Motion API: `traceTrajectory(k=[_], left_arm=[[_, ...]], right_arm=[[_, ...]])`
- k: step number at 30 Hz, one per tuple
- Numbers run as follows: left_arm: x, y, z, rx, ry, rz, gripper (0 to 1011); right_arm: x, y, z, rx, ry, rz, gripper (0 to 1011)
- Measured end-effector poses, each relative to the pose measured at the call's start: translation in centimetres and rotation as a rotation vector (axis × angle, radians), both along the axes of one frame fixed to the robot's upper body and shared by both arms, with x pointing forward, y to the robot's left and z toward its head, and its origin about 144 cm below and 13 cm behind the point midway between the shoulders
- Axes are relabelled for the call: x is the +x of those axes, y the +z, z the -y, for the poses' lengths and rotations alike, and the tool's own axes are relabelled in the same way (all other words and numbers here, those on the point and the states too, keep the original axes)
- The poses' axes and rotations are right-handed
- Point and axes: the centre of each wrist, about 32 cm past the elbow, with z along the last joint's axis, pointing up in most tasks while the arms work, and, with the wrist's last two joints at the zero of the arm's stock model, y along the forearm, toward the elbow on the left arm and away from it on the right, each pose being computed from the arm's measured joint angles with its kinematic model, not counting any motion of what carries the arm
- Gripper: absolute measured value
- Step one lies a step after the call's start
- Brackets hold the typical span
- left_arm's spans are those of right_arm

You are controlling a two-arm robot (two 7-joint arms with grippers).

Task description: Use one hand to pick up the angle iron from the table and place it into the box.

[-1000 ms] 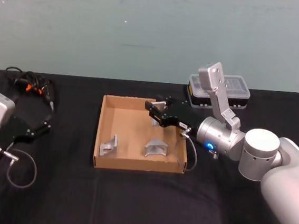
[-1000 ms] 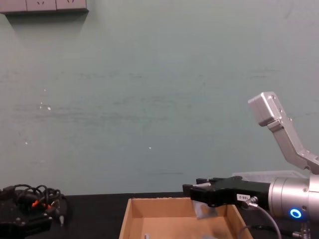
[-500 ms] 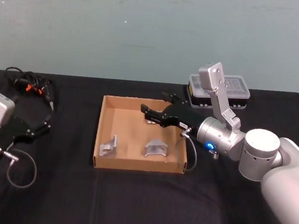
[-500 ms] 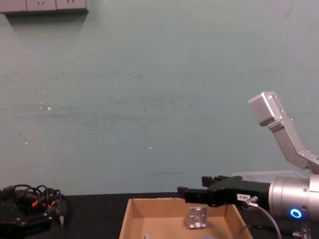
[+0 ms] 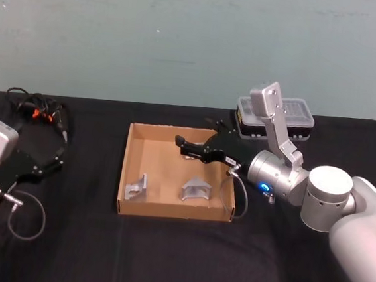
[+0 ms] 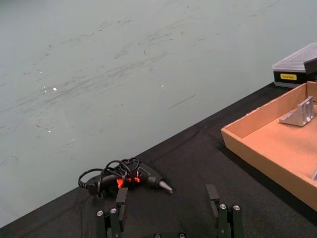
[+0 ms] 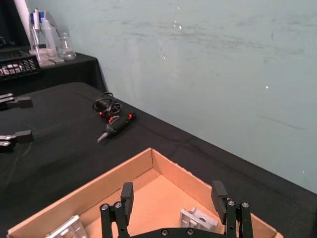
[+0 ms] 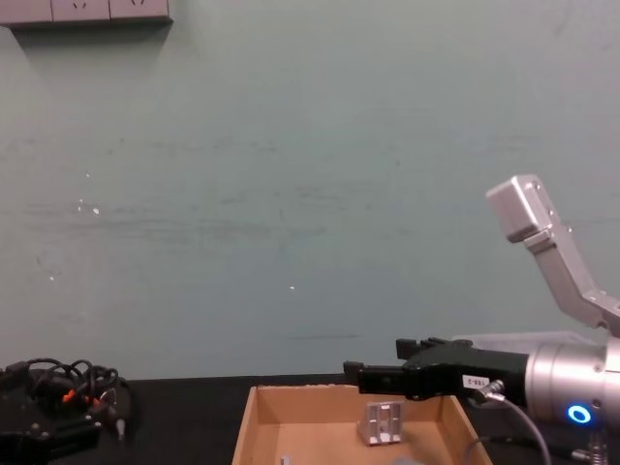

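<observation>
Angle iron sits inside the box, centre of the head frame, near the far wall toward the box's right corner; it stands on the cardboard floor, slotted face up toward the camera in the chest view. Worktop is matte black cloth, filling the lower half of the head frame; a pale teal wall takes the upper half.

Far left of the head frame: left gripper rests low over the worktop, fingers spread apart, nothing between them. Upper left, behind it, a black tool with a coiled cable and orange marks lies on the cloth.

Centre: two more brackets lie in the box near its front wall, one left, one right.

Right of centre: right gripper reaches in over the box's right wall, fingers spread wide and holding nothing, hovering just above the angle iron and apart from it. In the right wrist view the angle iron lies on the box floor between the spread fingers.

Upper right: black organizer case with a clear lid stands on the worktop behind the right arm, which partly hides it.
</observation>
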Motion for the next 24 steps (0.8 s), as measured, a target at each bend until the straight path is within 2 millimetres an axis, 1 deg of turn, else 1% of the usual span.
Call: traceTrajectory(k=[8, 14, 20, 22, 23, 24], left_arm=[[0.0, 0.0, 0.0, 0.0, 0.0, 0.0, 1000], [0.0, 0.0, 0.0, 0.0, 0.0, 0.0, 1000], [0.0, 0.0, 0.0, 0.0, 0.0, 0.0, 1000], [0.0, 0.0, 0.0, 0.0, 0.0, 0.0, 1000], [0.0, 0.0, 0.0, 0.0, 0.0, 0.0, 1000], [0.0, 0.0, 0.0, 0.0, 0.0, 0.0, 1000]], right_arm=[[-1.7, 0.6, 0.8, 0.031, 0.014, 0.049, 1004], [-4.1, 1.1, 1.7, 0.069, 0.03, 0.087, 1004], [-6.3, 0.7, 2.6, 0.084, 0.023, 0.079, 1004], [-7.4, 0.2, 3.0, 0.083, 0.01, 0.058, 1004], [-7.4, 0.2, 3.0, 0.083, 0.01, 0.058, 1004], [-8.0, 0.0, 3.2, 0.082, -0.001, 0.047, 1004]])
